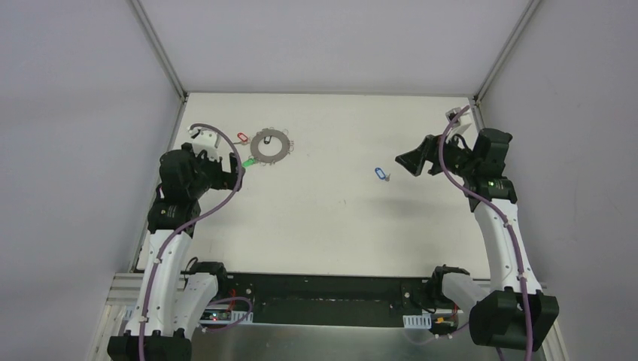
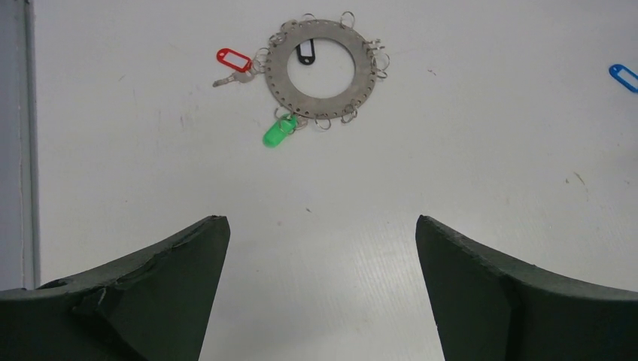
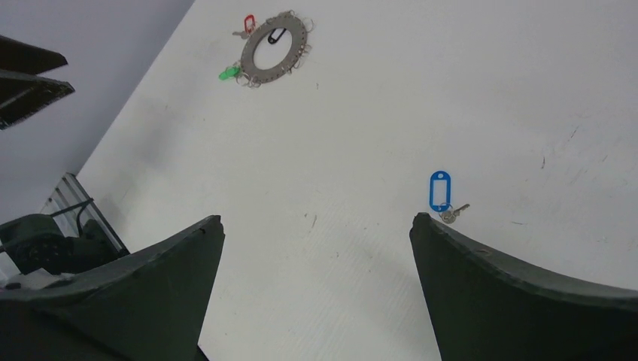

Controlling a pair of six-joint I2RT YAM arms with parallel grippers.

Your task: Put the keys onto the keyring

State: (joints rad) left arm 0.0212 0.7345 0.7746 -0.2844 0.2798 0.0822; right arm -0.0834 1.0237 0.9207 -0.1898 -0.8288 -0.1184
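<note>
The keyring [image 1: 269, 144] [image 2: 322, 107] [image 3: 249, 54] lies flat on the white table at the back left. A red-tagged key [image 1: 241, 138] [image 2: 233, 59] rests at its left rim, a green-tagged one [image 1: 247, 161] [image 2: 277, 134] at its lower rim, and a black tag [image 2: 305, 51] shows inside its hole. The blue-tagged key [image 1: 381, 174] [image 3: 440, 190] lies alone, right of centre. My left gripper [image 1: 233, 167] [image 2: 320, 219] hangs open and empty just short of the keyring. My right gripper [image 1: 406, 164] [image 3: 316, 218] is open and empty, its fingertips high above the table.
Grey walls close in the table at the back and both sides. A white bracket [image 1: 203, 135] sits on my left wrist, and another [image 1: 455, 114] is on my right wrist. The table's left edge [image 2: 30, 150] runs close to my left gripper.
</note>
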